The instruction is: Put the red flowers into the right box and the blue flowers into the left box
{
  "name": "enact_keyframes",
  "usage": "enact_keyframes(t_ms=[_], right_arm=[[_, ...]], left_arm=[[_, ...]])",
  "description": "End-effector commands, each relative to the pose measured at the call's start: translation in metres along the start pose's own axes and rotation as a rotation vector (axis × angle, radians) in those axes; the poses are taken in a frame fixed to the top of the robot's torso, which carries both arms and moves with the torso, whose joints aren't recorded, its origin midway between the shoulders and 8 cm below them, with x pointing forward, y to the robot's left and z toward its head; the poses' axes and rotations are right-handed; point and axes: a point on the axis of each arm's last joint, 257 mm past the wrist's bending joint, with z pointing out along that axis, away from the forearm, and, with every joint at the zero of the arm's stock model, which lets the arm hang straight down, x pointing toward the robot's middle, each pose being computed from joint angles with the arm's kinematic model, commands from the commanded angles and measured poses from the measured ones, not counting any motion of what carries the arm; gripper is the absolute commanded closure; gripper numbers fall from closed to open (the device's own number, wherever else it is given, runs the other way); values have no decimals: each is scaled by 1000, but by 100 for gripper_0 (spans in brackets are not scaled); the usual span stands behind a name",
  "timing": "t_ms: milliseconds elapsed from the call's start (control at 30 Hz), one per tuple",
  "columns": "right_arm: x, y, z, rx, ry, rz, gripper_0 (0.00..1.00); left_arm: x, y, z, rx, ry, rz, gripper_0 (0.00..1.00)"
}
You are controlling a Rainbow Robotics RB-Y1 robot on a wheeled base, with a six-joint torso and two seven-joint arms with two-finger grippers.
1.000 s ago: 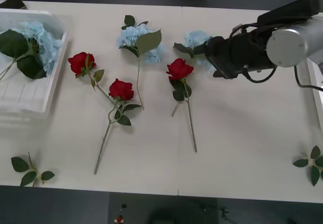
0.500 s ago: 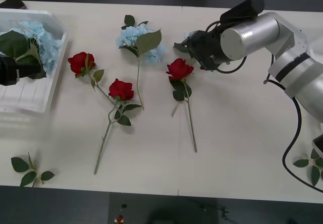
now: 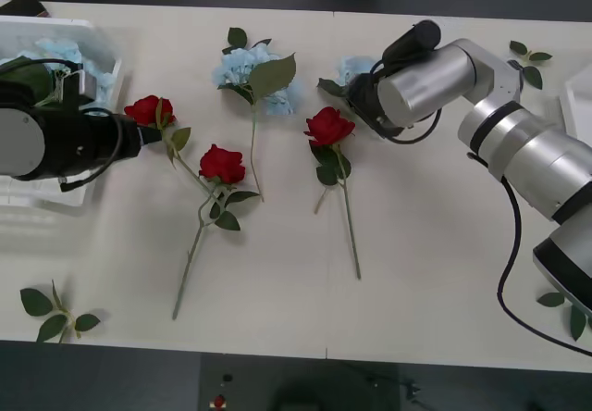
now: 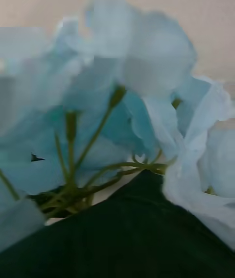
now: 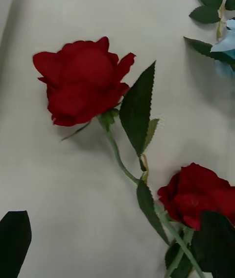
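Front view, right gripper (image 3: 356,92) at blue flower (image 3: 356,68)

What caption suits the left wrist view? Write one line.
Left wrist camera closes on a red rose lying on the table, a second rose beside it.

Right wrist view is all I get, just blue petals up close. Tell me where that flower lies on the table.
Observer: In the front view that blue flower lies on the far part of the table, with the right gripper at it.
Operator: Give me what lies beside it.
Observer: A red rose lies just nearer the robot, its stem pointing back toward the robot.
Operator: Report the left arm.
Observer: The left gripper is at the leftmost red rose, next to the left box, which holds another blue flower.
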Motion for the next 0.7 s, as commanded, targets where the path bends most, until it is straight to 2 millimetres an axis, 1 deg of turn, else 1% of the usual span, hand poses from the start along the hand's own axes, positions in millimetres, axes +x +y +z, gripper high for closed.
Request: enact_keyframes(t_ms=[33, 100, 133, 167, 200, 233, 300, 400, 467, 567, 700], right_arm=[[-4, 23, -4, -28, -19, -29, 0], [-3, 23, -2, -26, -19, -30, 0], [-2, 22, -2, -26, -18, -29, 3], [-1, 22, -1, -25, -19, -34, 32], [0, 22, -1, -24, -18, -36, 51], [0, 22, -1, -24, -19, -39, 68], [0, 22, 0, -28, -20, -41, 91], [-1, 21, 0, -25, -20, -38, 94], [0, 22, 0, -29, -19, -39, 100], [-1, 23, 0, -34, -22, -37, 100], [-1, 25, 0, -43, -21, -33, 100]], left_arm=[[-14, -18, 0, 9, -49, -13, 0], [-9, -22, 5, -1, -44, -27, 1], [-7, -22, 7, -10, -41, -29, 0], [-4, -22, 10, -22, -38, -35, 1], [-1, -22, 12, -33, -36, -39, 1], [1, -20, 13, -45, -37, -45, 1], [3, -15, 16, -80, -44, -52, 1], [-1, -9, 18, -117, -71, -59, 1], [-6, -7, 18, -146, -91, -36, 2], [-19, -5, 20, -181, -119, -9, 3], [-35, -6, 29, -185, -155, -11, 4]])
